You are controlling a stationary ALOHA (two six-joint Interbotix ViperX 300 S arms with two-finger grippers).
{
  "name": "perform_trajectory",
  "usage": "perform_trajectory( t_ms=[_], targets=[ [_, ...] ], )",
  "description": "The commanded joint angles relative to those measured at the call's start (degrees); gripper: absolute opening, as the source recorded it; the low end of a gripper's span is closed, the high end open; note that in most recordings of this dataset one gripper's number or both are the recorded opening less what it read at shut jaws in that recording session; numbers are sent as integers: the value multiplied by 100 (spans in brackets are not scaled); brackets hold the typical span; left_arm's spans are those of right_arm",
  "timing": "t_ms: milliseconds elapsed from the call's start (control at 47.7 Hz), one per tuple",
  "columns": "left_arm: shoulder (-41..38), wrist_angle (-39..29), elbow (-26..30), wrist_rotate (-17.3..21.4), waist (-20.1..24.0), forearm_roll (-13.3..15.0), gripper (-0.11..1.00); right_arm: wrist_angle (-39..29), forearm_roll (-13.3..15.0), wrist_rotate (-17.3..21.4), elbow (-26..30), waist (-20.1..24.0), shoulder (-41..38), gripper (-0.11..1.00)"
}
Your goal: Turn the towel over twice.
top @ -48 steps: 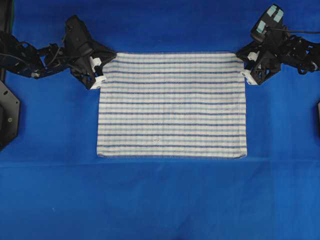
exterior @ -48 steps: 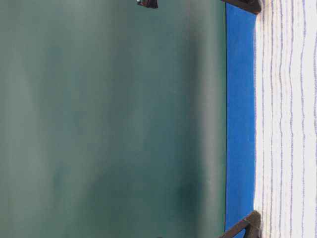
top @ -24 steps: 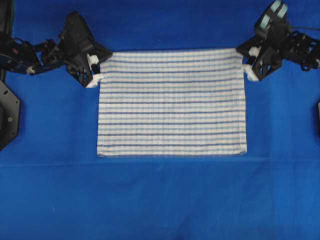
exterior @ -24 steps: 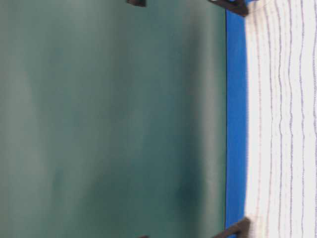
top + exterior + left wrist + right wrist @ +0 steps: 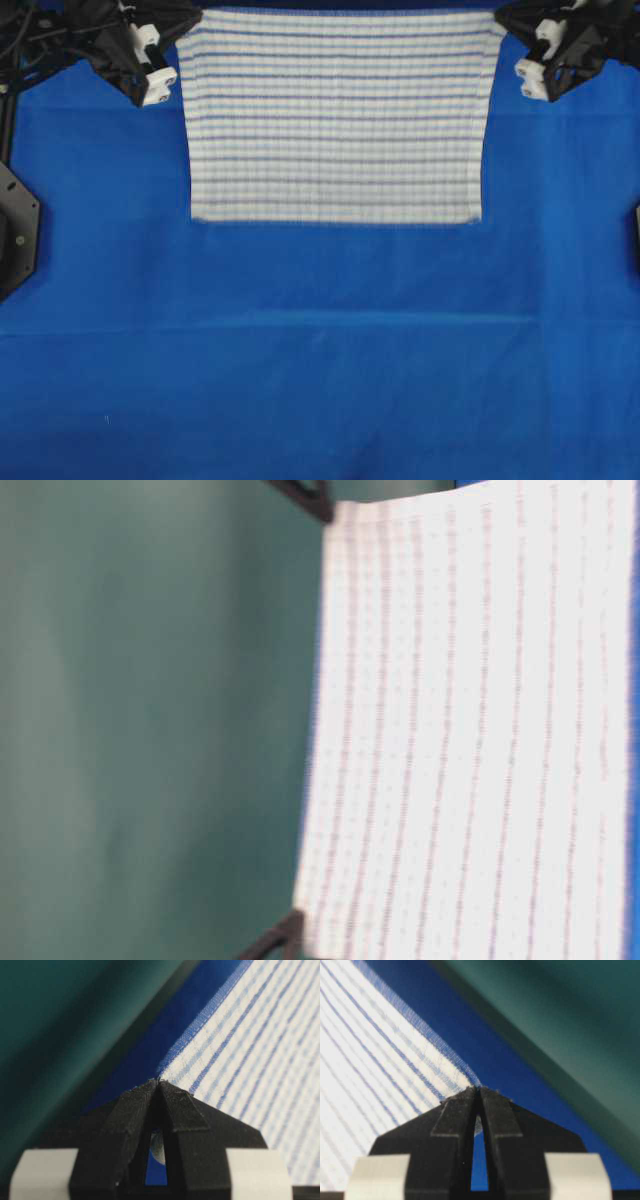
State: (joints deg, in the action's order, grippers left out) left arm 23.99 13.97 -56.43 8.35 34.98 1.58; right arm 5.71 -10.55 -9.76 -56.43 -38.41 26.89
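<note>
Above the far edge of the blue cloth (image 5: 320, 380), you have the left gripper (image 5: 159, 1081) and right gripper (image 5: 477, 1089) each pinching a towel (image 5: 335, 120) corner, so uneven pulling could slip one thin hem free.

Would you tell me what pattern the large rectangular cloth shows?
White rectangular cloth with thin dark- and light-blue stripes, clearest in the overhead view.
</note>
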Motion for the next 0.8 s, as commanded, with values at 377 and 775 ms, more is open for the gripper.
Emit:
perform_trajectory(
  t_ms=[377, 775],
  targets=[
    [1230, -501, 536, 360, -123, 0, 3, -1081, 79, -176, 853, -44, 1450, 5],
    [1213, -870, 598, 466, -237, 0, 3, -1380, 35, -88, 756, 88, 1512, 5]
  ],
)
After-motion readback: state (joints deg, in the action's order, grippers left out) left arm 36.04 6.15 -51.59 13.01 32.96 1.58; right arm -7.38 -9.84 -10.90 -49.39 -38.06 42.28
